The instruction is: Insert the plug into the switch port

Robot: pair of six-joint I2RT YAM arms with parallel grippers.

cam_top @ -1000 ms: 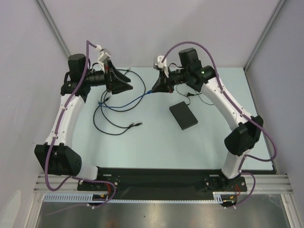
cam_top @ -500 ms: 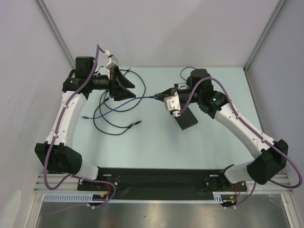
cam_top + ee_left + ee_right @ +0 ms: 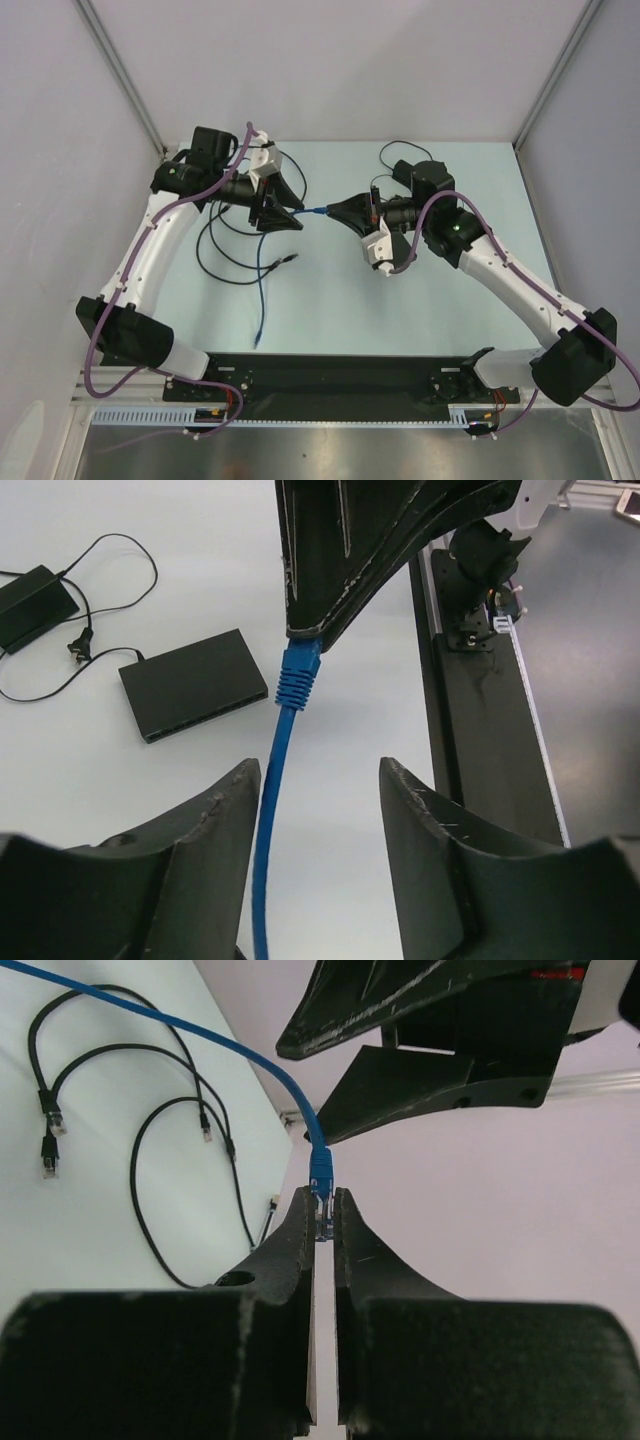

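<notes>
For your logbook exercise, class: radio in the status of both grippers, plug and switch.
Right gripper jaws shut on blue plug. Left gripper open, cable between jaws. Switch flat on table, plug not in. Adapter sits near switch.

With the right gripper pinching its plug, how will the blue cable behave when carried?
Probably floppy: the blue cable bends away from its plug and trails over the table. Likely light, since the right gripper holds it by fingertips alone.

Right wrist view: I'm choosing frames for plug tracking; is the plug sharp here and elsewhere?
Right wrist: the plug is fairly sharp; the right gripper softens toward the lens. Left wrist: plug crisp, evenly lit, no glare. Top external: in focus, but the plug is tiny.
</notes>
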